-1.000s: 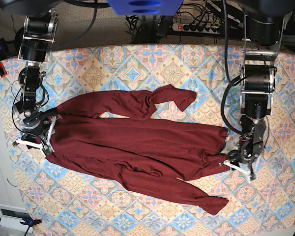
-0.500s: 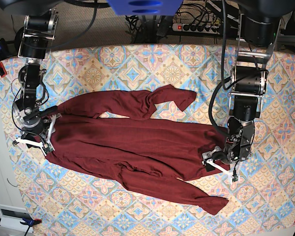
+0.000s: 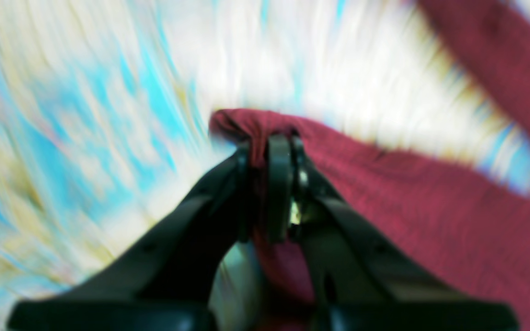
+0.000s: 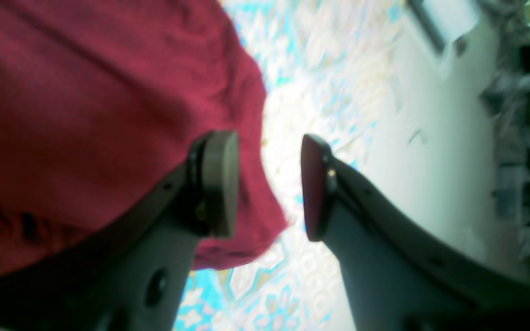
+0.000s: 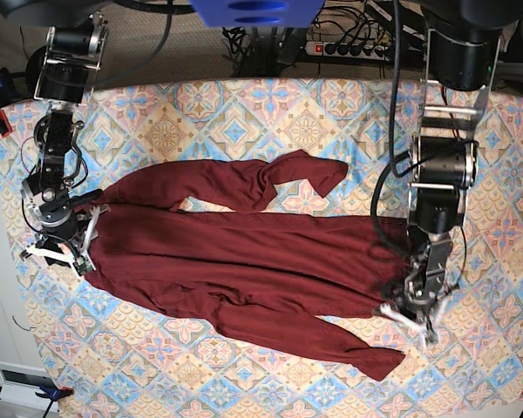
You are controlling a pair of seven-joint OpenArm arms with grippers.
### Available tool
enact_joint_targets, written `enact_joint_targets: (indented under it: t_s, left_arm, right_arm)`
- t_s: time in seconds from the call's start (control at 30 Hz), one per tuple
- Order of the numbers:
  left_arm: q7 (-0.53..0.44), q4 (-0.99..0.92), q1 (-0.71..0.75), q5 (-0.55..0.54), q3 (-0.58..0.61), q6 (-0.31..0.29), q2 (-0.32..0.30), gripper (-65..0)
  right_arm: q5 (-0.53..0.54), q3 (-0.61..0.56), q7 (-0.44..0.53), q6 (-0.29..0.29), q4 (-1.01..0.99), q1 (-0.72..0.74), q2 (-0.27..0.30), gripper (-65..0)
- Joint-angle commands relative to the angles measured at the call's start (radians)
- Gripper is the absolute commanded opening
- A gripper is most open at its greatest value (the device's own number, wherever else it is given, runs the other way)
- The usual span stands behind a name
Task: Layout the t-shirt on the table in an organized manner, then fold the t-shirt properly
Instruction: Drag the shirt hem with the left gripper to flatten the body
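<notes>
T-shirt (image 5: 244,261) lay spread but rumpled mid-table (image 5: 200,104), no fold made yet; my left gripper (image 3: 272,151) pinched its edge (blurry, prob. the hem corner), my right gripper (image 4: 269,184) stood half-open at its opposite end, holding nothing.

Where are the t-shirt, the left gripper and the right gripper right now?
t-shirt (image 5: 244,261), base view: middle of the maroon body.
left gripper (image 3: 272,151), left wrist view: pad tips pinching a fold of the fabric.
right gripper (image 4: 269,184), right wrist view: open gap between the pads, beside the shirt's edge.
</notes>
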Motion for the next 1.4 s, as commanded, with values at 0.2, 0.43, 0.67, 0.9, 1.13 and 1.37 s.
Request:
enact_joint_targets:
  t_s: [0.2,0.43,0.67,0.9,1.13,1.37]
  left_arm:
    - [-0.094,0.019,-0.142,0.032,0.004,0.094,-0.022,-36.9]
    - [-0.024,0.02,-0.105,0.112,0.004,0.093,-0.009,-30.7]
    - [0.24,0.231,0.058,0.101,-0.002,0.085,-0.052,-30.7]
    - [0.592,0.798,0.351,0.026,-0.003,0.042,-0.207,-30.7]
    - [0.648,0.878,0.455,0.018,-0.003,0.036,-0.312,-30.7]
    - [0.641,0.835,0.503,0.029,-0.002,0.036,-0.29,-30.7]
  right_arm:
    - [-0.001,0.071,-0.036,-0.007,0.1,-0.044,0.019,-42.9]
    - [-0.001,0.071,-0.036,-0.007,0.146,-0.078,0.019,-42.8]
    - [-0.001,0.067,-0.036,-0.007,0.158,-0.1,0.019,-42.8]
    - [0.027,0.067,-0.034,-0.007,0.158,-0.101,0.018,-42.8]
    - [0.125,0.067,-0.036,-0.007,0.151,-0.097,0.018,-42.8]
    - [0.126,0.067,-0.036,-0.007,0.149,-0.094,0.018,-42.8]
